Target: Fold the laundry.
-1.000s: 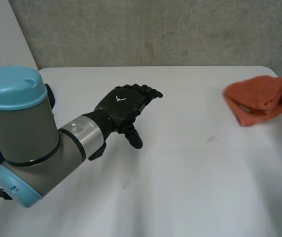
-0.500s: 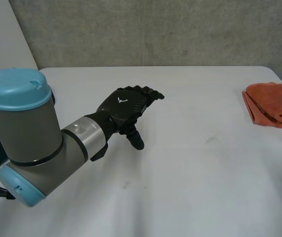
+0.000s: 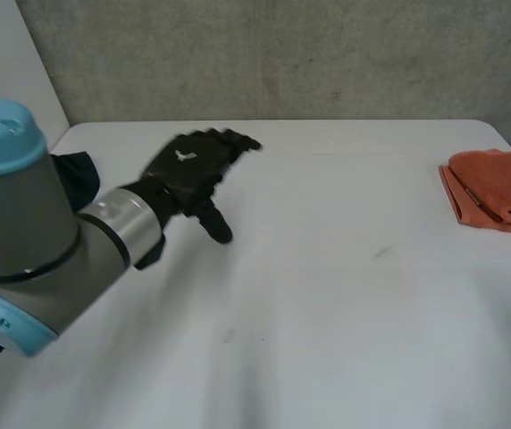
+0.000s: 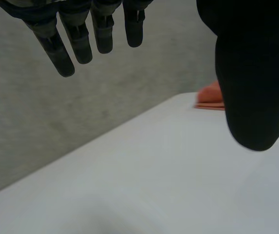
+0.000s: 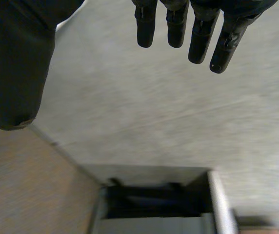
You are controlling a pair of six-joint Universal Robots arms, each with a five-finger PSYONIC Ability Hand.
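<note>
Though its far end is cut off by the border of the head view, the orange cloth [image 3: 497,189] can be seen lying at the right edge of the white table [image 3: 327,313], near the far right corner. It is folded into a small flat bundle, and its layers show along the side that faces the middle of the table. Nothing touches it.

The left hand [image 3: 188,170] is over the table, a little left of its middle and well apart from the cloth. Its fingers [image 4: 56,48] are straight and lie side by side, pointing toward the far edge. The thumb [image 4: 249,87] stands away from them and points down to the table. This hand holds nothing. The left arm [image 3: 32,241] comes in from the near left corner.

The right hand [image 5: 17,63] has its fingers straight too, with the thumb spread wide from them and nothing between. Beyond its fingertips is a grey wall [image 5: 154,107].
</note>
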